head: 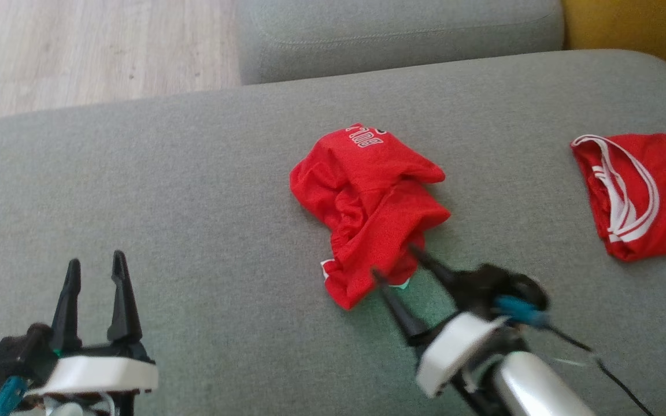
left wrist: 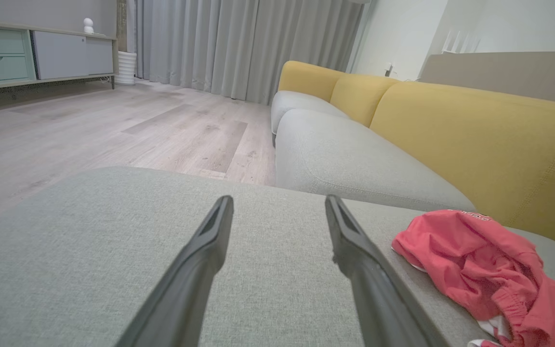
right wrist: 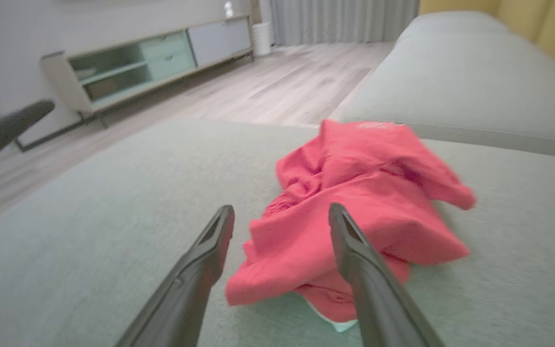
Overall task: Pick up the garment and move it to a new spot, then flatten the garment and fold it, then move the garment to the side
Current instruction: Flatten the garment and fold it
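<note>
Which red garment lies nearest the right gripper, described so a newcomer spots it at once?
On the wide grey cushion, look to the middle, just ahead of the open right gripper. The crumpled red garment lies there in a bunched heap. The red jersey at the right edge lies flat with white-striped trim; this one does not.

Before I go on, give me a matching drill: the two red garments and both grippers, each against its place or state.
Column one:
1 crumpled red mesh garment
2 red jersey with white trim
3 left gripper
4 right gripper

Column two:
A open, fingertips at the crumpled cloth's near edge
B middle of the grey cushion
C open over bare cushion
D head view's right edge

Pairs: 1-B, 2-D, 3-C, 4-A
</note>
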Robot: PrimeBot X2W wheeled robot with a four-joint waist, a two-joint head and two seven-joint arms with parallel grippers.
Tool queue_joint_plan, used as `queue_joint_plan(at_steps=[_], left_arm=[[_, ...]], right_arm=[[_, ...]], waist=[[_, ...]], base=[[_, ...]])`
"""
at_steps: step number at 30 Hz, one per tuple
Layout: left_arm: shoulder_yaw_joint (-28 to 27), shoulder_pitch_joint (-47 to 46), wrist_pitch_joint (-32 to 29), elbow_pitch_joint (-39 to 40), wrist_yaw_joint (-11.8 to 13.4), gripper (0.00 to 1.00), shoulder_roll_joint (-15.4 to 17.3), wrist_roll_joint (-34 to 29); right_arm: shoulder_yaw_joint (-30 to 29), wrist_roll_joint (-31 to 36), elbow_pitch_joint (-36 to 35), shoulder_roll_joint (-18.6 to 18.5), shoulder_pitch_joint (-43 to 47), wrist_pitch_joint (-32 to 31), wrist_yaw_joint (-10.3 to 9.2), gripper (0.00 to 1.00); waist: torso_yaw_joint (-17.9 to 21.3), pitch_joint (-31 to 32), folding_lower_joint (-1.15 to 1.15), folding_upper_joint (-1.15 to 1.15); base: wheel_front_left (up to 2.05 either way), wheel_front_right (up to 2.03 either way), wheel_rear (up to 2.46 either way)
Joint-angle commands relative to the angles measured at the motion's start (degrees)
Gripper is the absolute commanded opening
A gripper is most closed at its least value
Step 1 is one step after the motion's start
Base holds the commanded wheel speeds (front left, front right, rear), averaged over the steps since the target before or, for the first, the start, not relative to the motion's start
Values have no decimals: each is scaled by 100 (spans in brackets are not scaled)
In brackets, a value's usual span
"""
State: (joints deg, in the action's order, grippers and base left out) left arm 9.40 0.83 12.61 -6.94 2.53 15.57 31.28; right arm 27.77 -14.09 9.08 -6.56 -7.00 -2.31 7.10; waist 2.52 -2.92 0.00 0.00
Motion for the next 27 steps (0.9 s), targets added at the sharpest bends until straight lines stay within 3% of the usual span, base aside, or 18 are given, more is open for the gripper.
queue_joint_plan(at_steps=[1, 4, 13, 23, 25, 26, 27], left_arm=[[-174, -369, 13, 168, 7, 100, 117, 3], [-126, -471, 7, 148, -14, 100, 97, -1], [-72, -699, 44, 6, -93, 100, 71, 26], [-60, -777, 100, -113, -124, 100, 32, 50], [-57, -778, 108, -127, -125, 100, 27, 53], [-55, -778, 111, -133, -126, 100, 27, 55], [-53, -777, 114, -138, -128, 100, 26, 58]], right_arm=[[419, 147, 52, 73, -431, -54, 39, 100], [855, 425, 599, 129, -805, -153, 39, 100], [896, 1640, 1921, 341, -1528, -254, 39, 100], [862, 1424, 2148, 367, -1779, 22, 39, 100], [859, 1306, 2159, 367, -1795, 29, 39, 58], [849, 1267, 2168, 367, -1809, 43, 39, 24], [833, 1206, 2190, 367, -1811, 33, 39, 0]], waist=[[-58, -71, 0, 0], [-141, -163, 0, 0], [-291, -344, 0, 0], [-320, -366, 0, 0], [-313, -361, 0, 0], [-307, -358, 0, 0], [-300, -352, 0, 0]], base=[[0, 0, 0], [0, 0, 0], [0, 0, 0], [0, 0, 0], [0, 0, 0], [0, 0, 0], [0, 0, 0]])
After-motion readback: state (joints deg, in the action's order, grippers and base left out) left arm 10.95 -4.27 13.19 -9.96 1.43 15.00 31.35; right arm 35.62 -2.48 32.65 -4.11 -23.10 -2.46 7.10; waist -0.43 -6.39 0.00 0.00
